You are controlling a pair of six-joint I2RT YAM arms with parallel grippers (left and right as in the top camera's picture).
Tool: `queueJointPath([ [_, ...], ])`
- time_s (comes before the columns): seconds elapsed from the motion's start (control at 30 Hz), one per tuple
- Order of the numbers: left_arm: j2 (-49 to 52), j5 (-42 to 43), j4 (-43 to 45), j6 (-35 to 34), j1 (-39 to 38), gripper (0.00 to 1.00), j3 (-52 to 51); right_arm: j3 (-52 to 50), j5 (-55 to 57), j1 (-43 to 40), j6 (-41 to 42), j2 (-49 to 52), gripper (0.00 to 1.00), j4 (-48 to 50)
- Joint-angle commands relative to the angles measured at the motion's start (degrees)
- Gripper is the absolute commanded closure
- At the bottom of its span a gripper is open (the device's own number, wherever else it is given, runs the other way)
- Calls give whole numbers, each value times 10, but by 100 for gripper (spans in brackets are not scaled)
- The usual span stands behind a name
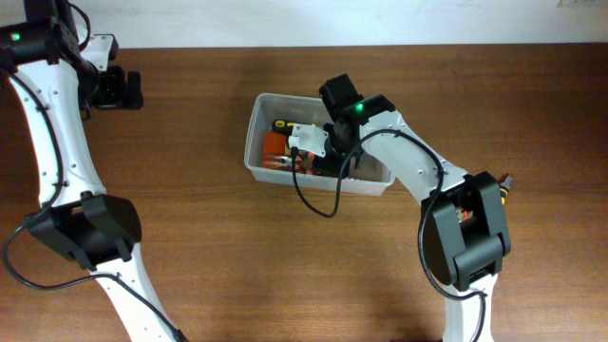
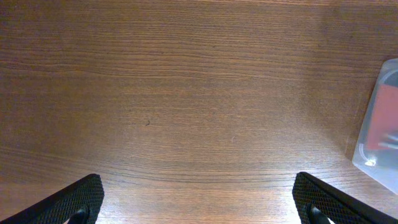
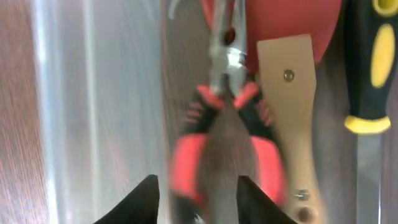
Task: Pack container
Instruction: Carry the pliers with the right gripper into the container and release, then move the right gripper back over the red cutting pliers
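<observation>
Risk: red-and-black-handled pliers (image 3: 227,124) are seen blurred between the parted jaws of the right gripper (image 3: 198,199), and no firm contact can be made out. If a handle is snagged on a fingertip at pull-out, the light clear rectangular plastic container (image 1: 253,142) could be dragged or tipped. Right gripper is placed inside the container, over its middle. Wooden-handled scraper (image 3: 292,112) and yellow-black screwdriver (image 3: 373,62) are packed beside the pliers. Left gripper (image 1: 119,87) is held wide open, well apart from the container.

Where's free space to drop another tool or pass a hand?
Bare table between left arm and tub, and in front of the tub between both arms. Tub is crowded on the left: pliers, wooden handle, screwdriver, right claw over them. Bare strip along one wall, and most of the tub's right end.
</observation>
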Motion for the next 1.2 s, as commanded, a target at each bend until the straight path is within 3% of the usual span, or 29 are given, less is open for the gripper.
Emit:
queueJointPath([
  [0.0,-1,-4,1,-7,2,1,-4,11,36,6,24,-21,60,-6],
  [0.23,-1,-4,1,-7,2,1,-4,46,158,-14,120,-98,66,-12],
  [0.33,-1,-4,1,-7,2,1,-4,80,211,-45,192,-140,62,-36],
  [0.43,-1,-4,1,-7,2,1,-4,120,228,-103,283,-183,52,-69],
  [0.63,-1,-4,1,-7,2,1,-4,136,221,-267,499,-234,51,-110],
  [0.77,-1,-4,1,-7,2,1,-4,125,178,-373,584,-221,49,-184],
  [0.97,-1,-4,1,-7,2,1,-4,47,75,-442,606,-201,50,-266],
  [1.17,-1,-4,1,-7,2,1,-4,-55,75,-425,571,-201,48,-229],
])
